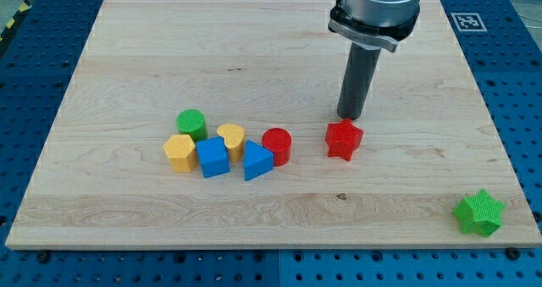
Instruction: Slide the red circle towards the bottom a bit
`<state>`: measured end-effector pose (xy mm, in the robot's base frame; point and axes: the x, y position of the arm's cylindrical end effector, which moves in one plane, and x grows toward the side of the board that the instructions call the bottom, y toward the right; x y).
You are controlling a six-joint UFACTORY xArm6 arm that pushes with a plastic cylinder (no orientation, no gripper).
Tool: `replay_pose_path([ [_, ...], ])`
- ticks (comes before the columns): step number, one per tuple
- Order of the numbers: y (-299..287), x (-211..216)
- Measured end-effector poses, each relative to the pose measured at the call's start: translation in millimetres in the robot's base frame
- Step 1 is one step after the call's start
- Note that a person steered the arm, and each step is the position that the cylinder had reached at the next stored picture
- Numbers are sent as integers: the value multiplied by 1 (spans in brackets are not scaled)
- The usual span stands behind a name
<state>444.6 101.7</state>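
Note:
The red circle stands near the middle of the wooden board, at the right end of a cluster of blocks. My tip is down on the board just above the red star, to the right of the red circle and a little higher in the view. The tip is apart from the red circle, with the red star close below it.
Left of the red circle are a blue triangle, a yellow heart, a blue cube, a yellow hexagon and a green circle. A green star lies at the board's bottom right.

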Motion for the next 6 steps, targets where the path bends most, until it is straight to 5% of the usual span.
replay_pose_path([
  [2,-2,25],
  [6,-96,40],
])
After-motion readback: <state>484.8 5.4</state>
